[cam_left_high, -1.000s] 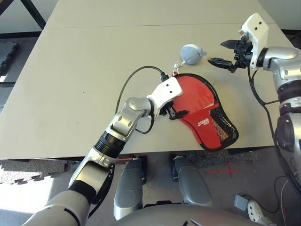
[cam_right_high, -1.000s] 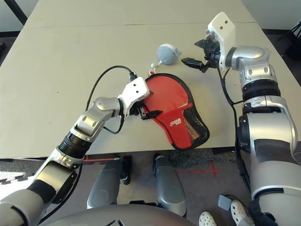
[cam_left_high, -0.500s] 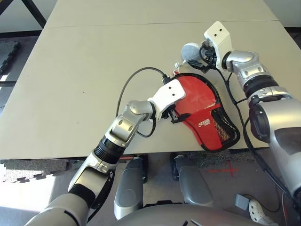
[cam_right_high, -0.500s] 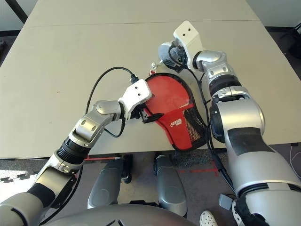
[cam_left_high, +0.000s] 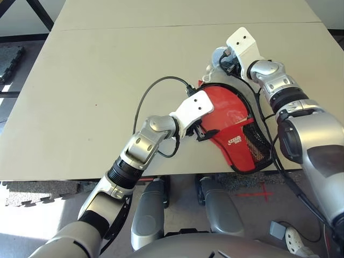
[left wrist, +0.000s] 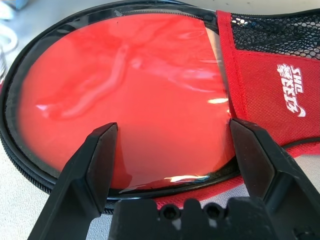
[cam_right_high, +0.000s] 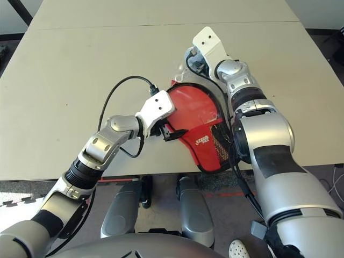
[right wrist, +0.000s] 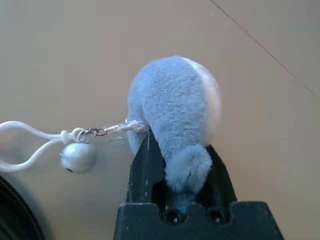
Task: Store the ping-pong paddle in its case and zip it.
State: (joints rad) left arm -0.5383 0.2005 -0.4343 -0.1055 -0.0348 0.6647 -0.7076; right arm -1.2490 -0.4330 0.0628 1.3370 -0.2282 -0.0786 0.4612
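Left-eye view: case [cam_left_high: 236, 129] lies centre-right at the table [cam_left_high: 80, 80] front edge, paddle [left wrist: 125, 95] inside, unzipped. Left gripper [left wrist: 175, 150] spread wide over it, holding nothing. Right gripper [right wrist: 175, 165] pinches fuzzy grey pouch [right wrist: 172, 107] upper right; pouch's white cord [right wrist: 30, 137] lies beside the case rim.

Two head views, high up, angled forward and down over the table [cam_left_high: 80, 80], nearly the same scene, offset sideways. Both catch the case [cam_left_high: 236, 126] at about 4 o'clock from frame centre. Left wrist view very close, sighting along the left gripper [left wrist: 172, 155], low over the case's red face. Right wrist view just as close, along the right gripper [right wrist: 175, 165], facing a fluffy grey charm [right wrist: 172, 107]; shared with both head views near 1 o'clock.
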